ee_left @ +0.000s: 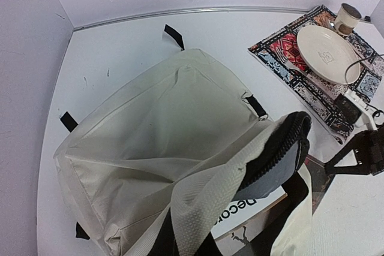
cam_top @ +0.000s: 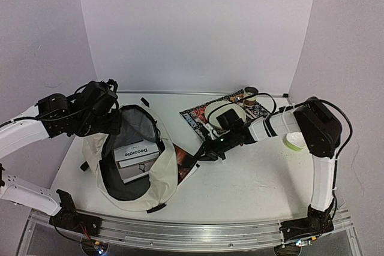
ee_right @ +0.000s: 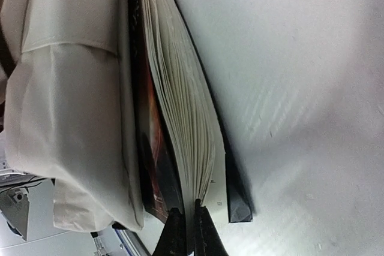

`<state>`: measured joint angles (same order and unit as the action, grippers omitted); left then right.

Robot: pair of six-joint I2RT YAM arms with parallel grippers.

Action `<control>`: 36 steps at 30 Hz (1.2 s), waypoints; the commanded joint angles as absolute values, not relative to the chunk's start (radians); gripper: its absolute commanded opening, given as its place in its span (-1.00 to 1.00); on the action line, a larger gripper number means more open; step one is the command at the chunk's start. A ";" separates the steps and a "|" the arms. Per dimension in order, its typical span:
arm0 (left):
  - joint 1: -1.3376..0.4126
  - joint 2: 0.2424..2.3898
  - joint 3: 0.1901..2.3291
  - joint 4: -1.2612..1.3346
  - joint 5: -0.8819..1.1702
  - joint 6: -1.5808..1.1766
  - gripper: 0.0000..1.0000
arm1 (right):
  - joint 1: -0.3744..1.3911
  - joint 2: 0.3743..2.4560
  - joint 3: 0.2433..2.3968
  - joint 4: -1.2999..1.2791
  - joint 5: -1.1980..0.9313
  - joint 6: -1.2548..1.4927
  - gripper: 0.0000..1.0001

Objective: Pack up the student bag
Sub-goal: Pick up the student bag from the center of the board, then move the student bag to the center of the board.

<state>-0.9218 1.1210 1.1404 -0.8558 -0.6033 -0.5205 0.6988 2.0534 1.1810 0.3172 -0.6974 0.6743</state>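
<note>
Left gripper is clamped on the raised rim of the student bag at the bag's far left side, pulling the black zipper edge up so the mouth gapes. Its own fingers hardly show in the left wrist view, where cream fabric and webbing fill the bottom of the frame. The student bag lies on the left half of the tabletop, its opening turned upward and its dark grey lining in view. Inside it lies a white box with dark lettering.

Right gripper is just beside the bag's right side, its jaws pinched tight on a book with a red and dark cover. In the right wrist view the fingertips squeeze the book's corner, and the red and dark cover lies against the bag's cream fabric.

Toward the far right corner lies a patterned placemat carrying a cream plate and a small cup. A small pale green object sits near the right edge.
</note>
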 commanded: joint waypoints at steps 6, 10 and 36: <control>-0.917 1.139 1.181 -0.813 -0.605 -0.506 -0.98 | 0.634 1.696 0.999 0.221 -0.759 0.601 -1.00; -0.917 1.157 1.198 -0.808 -0.594 -0.510 -0.89 | 0.628 1.576 0.975 0.181 -0.737 0.601 -1.00; -0.916 1.445 1.400 -0.702 -0.325 -0.485 -0.69 | 0.622 1.171 1.123 0.091 -0.633 0.669 -1.00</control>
<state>-0.9192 1.4324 1.3700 -0.7844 -0.4443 -0.4773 0.6243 1.2436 1.0533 0.0549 -0.6696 0.6777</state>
